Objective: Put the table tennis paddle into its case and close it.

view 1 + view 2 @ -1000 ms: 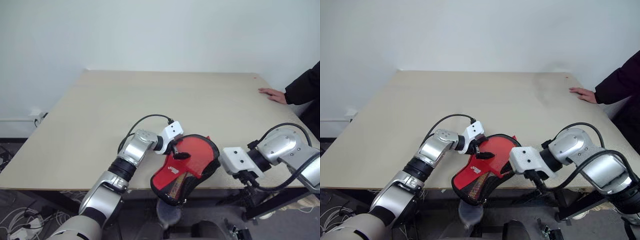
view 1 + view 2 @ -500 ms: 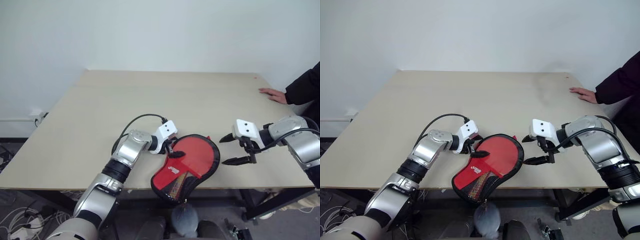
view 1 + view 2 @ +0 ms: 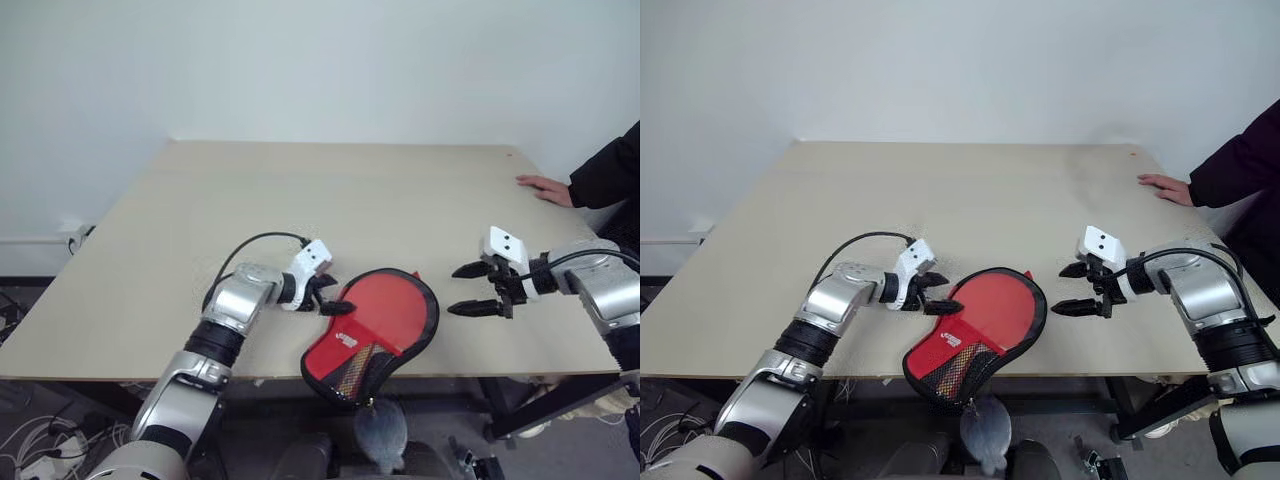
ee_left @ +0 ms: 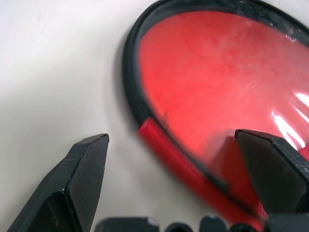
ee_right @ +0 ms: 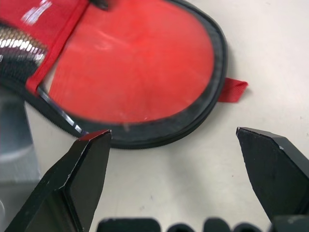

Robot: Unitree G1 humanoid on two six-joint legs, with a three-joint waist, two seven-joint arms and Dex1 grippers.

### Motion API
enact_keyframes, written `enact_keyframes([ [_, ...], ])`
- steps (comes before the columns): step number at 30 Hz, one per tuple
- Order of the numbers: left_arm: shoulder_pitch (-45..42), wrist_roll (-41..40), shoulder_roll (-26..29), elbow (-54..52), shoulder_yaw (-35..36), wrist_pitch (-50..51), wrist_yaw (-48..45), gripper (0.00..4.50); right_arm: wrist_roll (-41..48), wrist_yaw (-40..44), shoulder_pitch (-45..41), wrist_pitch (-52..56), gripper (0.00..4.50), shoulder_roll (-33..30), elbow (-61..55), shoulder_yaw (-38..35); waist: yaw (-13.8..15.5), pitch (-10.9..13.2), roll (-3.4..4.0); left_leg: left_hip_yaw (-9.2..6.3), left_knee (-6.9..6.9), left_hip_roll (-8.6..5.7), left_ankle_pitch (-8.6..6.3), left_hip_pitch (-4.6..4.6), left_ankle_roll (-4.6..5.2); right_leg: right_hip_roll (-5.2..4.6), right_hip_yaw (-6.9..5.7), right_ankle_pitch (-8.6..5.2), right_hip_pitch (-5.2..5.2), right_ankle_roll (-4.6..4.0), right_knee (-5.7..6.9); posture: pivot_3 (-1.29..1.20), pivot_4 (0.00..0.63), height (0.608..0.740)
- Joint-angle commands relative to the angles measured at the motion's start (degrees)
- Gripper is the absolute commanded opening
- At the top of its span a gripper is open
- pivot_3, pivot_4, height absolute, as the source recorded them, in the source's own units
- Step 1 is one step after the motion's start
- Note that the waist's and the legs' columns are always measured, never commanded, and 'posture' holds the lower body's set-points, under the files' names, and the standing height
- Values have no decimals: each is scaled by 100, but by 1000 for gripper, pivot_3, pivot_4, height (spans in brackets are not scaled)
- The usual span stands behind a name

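The case (image 3: 385, 318) lies flat at the table's front edge, clear side up with black edging. Its narrow mesh end (image 3: 348, 378) hangs over the edge. Through the clear panel (image 5: 135, 63) I see a round red face, which looks like the table tennis paddle inside. A small red tab (image 5: 234, 89) sticks out of the rim. My left gripper (image 3: 333, 297) is open just left of the case, one fingertip over its rim (image 4: 137, 96). My right gripper (image 3: 462, 290) hovers open a short way right of the case, pointing at it and holding nothing.
A person's hand (image 3: 545, 188) in a dark sleeve (image 3: 608, 170) rests on the table's far right edge. The pale tabletop (image 3: 330, 200) stretches back to a white wall. Cables (image 3: 45, 462) lie on the floor at the left.
My left gripper has drawn back to the left off the case. My right arm moved away from the table's front edge and now hovers right of the case. The case lies flatter.
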Motion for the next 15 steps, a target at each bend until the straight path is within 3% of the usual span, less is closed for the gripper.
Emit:
enact_keyframes([
  [1,-206,-588,156,-9,666,713,-36,4500,150,-262,-19,347,4479,161,-64,-275,-1,0,0,0,-1,0,0,0,0,0,0,0,0,1,0,0,0,721],
  [10,-173,-1618,343,-198,1820,2041,295,4500,392,-942,474,1249,4479,655,-432,-504,-8,0,0,-1,-1,-6,1,1,-1,0,3,1,0,1,1,0,0,721],
  [15,93,-2114,326,-618,1988,2721,381,4500,470,-1323,670,1414,4479,941,-566,-618,-14,-1,1,0,-3,-6,1,2,-2,3,7,2,-2,1,5,0,0,721],
])
